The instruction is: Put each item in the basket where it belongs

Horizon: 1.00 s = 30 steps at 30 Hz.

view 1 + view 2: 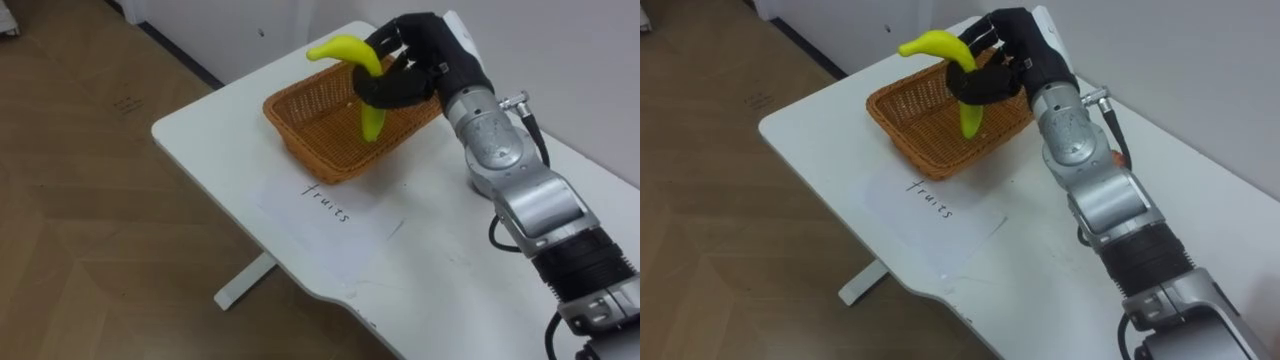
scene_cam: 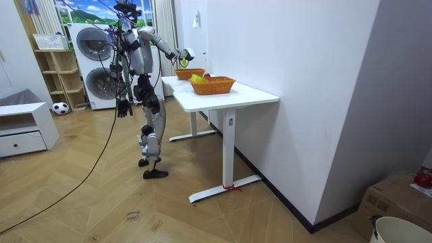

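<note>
Right arm: comes in from the lower right and stretches out across the white table (image 1: 220, 130), forearm nearly straight, wrist bent a little downward.
Right hand (image 1: 430, 55): raised above the far side of the wicker basket (image 1: 318, 105), back of the hand turned up and to the right.
Right hand's hold: fingers and thumb curled round the middle of the banana (image 1: 345, 48), clamping it.
Left hand (image 2: 123, 108): hangs low beside the robot's hip in the room view; it is open, pointing mostly downward.
Stance: the robot stands upright on the wooden floor at the far end of the table, right arm lifted towards it.
Bananas: one, yellow, greener at its lower end.
Baskets: two on the table in the room view; the one under the right hand (image 2: 189, 73), and a second basket (image 2: 212, 84) farther from the hand, nearer the camera, with a yellow item (image 2: 197, 78) inside.
Paper: one sheet of paper (image 1: 330, 205) with handwriting, flat on the table, just beside the basket below and left of the hand.
Banana's place: in the right hand, in the air over the basket's inside.
Banana's long axis: roughly upright, curved over at the top.
Banana's ends: the upper end arches out left, away from the palm; the lower end points down below the fingers towards the basket floor; whether it touches cannot be told.
</note>
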### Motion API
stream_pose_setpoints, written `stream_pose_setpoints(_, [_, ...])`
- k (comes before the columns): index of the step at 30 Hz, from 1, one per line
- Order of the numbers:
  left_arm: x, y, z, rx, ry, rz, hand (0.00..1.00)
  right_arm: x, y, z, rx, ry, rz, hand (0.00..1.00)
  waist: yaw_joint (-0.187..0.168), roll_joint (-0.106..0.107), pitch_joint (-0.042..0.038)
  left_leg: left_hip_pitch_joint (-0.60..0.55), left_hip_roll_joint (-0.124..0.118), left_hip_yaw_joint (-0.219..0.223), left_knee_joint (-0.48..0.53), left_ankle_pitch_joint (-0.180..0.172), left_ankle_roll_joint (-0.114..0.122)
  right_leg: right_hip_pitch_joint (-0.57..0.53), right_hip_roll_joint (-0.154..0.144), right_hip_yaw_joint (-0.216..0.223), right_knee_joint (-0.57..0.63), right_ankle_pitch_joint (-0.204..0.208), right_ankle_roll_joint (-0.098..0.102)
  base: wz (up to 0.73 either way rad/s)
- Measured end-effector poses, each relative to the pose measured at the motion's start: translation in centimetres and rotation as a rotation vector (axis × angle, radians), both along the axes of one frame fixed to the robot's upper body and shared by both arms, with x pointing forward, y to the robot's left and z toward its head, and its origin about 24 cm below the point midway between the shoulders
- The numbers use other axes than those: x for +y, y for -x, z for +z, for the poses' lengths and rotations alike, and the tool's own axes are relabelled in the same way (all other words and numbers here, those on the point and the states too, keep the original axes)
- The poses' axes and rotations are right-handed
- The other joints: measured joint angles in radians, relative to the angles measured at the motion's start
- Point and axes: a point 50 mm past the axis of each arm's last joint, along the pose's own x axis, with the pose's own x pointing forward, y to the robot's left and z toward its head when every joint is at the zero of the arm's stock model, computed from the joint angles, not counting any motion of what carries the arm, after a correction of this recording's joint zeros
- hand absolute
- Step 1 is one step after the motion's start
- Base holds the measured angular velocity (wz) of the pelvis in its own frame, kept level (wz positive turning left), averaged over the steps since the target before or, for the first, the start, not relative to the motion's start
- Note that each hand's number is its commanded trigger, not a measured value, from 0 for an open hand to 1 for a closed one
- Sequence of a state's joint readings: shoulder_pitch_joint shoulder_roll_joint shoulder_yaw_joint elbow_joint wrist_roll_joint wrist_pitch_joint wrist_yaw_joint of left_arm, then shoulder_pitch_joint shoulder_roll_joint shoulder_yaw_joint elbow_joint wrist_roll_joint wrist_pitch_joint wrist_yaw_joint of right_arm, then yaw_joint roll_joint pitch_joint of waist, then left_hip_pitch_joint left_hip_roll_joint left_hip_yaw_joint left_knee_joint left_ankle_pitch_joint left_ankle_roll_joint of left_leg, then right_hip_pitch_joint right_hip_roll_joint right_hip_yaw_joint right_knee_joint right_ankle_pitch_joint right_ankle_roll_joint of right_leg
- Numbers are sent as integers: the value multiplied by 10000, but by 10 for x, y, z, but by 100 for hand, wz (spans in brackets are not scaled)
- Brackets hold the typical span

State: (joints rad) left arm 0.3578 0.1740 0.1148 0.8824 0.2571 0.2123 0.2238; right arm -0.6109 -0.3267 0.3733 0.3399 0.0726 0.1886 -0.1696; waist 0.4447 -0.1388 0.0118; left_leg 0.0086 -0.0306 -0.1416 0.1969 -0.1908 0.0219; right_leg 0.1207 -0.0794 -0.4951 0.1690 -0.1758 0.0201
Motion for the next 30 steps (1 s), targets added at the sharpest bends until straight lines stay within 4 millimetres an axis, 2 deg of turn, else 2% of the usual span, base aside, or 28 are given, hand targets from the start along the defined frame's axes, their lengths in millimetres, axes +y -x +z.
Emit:
stream_pose_setpoints(12, [-2,1,-1,58,403,-22,0,6,-7,6,-347,-246,-306,100,222,2,21,-26,-10,-103,6,1,1,-18,4,-22,-10,0,0,2])
stream_pose_setpoints(13, [-2,1,-1,62,423,-28,0,6,-7,6,-397,-254,-378,93,253,1,21,-27,-12,-121,7,1,1,-15,5,-26,-9,0,0,6])
stream_pose_setpoints(14, [-2,1,-1,68,440,-29,0,6,-7,7,-459,-270,-417,60,264,2,21,-34,-17,-136,7,1,1,-13,5,-30,-8,0,1,7])
stream_pose_setpoints(15, [-2,1,-1,70,450,-30,0,6,-7,7,-499,-279,-442,0,271,2,21,-37,-19,-151,7,1,1,-11,6,-29,-6,0,0,8])
stream_pose_setpoints(18, [-2,2,-1,99,505,-29,0,6,-6,5,-534,-232,-559,0,282,1,23,-31,-36,-276,20,2,3,18,7,-32,-4,0,1,8])
stream_pose_setpoints(24, [-2,3,-1,145,567,-31,0,9,-6,-13,-1,277,-454,0,315,7,58,-78,-63,-397,19,2,3,-1,1,-23,-8,-7,11,5])
stream_pose_setpoints(30, [-2,3,-1,156,564,-34,0,6,-6,-18,210,367,-595,0,314,-56,15,-137,-136,-388,22,20,31,-30,-67,-10,-17,-82,134,2])
